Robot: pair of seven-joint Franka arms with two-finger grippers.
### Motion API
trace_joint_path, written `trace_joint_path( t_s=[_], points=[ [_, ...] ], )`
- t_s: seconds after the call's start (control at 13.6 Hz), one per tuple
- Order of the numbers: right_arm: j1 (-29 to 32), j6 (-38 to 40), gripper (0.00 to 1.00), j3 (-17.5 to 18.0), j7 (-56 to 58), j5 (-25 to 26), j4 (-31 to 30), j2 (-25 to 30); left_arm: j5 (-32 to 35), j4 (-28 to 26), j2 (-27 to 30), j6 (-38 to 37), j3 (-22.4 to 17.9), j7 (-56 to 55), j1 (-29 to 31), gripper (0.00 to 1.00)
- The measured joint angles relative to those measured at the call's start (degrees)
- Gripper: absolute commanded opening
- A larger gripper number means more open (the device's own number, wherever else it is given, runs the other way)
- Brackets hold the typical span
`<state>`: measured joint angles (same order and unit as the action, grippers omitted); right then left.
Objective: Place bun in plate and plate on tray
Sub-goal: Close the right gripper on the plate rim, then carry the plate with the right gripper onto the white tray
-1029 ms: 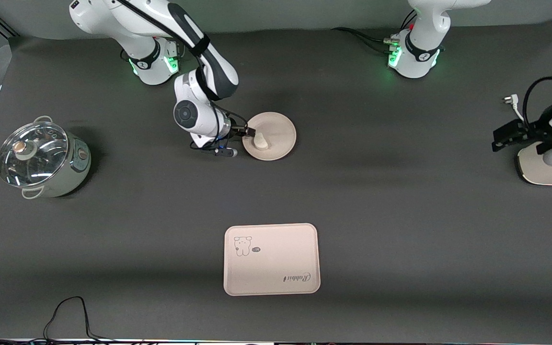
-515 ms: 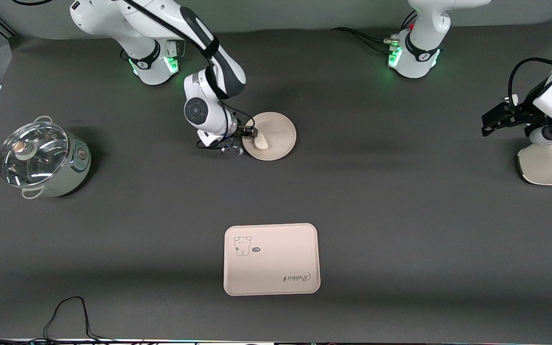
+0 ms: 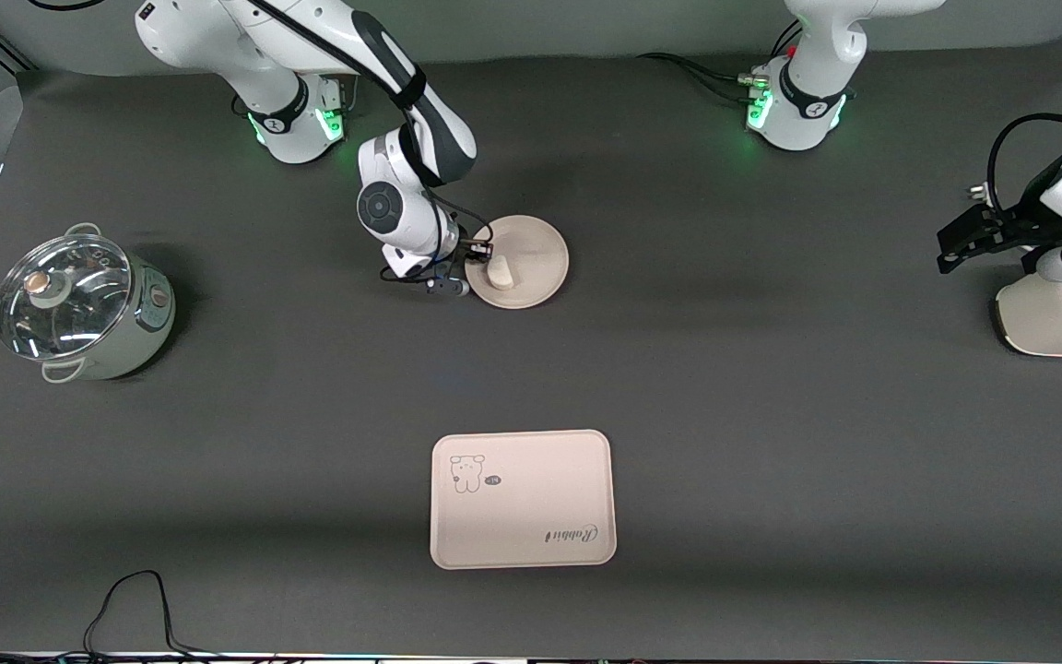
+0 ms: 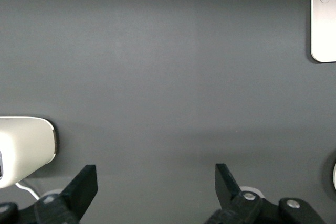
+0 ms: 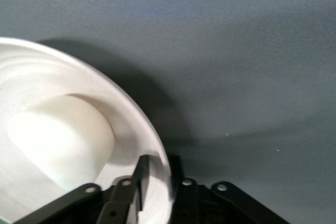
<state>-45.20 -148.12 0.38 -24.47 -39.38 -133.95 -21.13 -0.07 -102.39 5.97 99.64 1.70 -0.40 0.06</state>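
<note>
The bun lies in the round cream plate, which rests on the dark table closer to the robots' bases than the tray. My right gripper is low at the plate's edge toward the right arm's end. In the right wrist view one finger sits inside the rim and the other outside it, so the right gripper is closing on the plate, close to the bun. My left gripper hangs open and empty at the left arm's end; the left wrist view shows that left gripper over bare table.
A pale pot with a glass lid stands at the right arm's end. A white appliance sits under the left arm, seen also as the white appliance in the left wrist view. A black cable loops near the front edge.
My right gripper edged in over the plate's rim and its fingers are closing on it. The left arm shifted a little above the white appliance, its gripper still open.
</note>
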Motion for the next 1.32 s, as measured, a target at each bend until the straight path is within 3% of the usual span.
trace_joint_path(
  t_s=[0.51,1.03,1.32],
  points=[
    [0.01,0.55,0.00,-1.08,0.06,-0.01,0.20,0.39,0.01,0.18,-1.71,0.24,-0.01,-0.08,0.01,1.00],
    [0.12,16.86,0.00,-12.46,4.30,0.70,3.50,6.77,0.01,0.18,-1.93,0.24,-0.01,-0.12,0.01,1.00],
    [0.11,27.35,0.00,-18.81,4.36,3.67,11.00,7.76,0.00,0.18,-2.06,0.24,0.05,-0.14,0.01,1.00]
  ],
)
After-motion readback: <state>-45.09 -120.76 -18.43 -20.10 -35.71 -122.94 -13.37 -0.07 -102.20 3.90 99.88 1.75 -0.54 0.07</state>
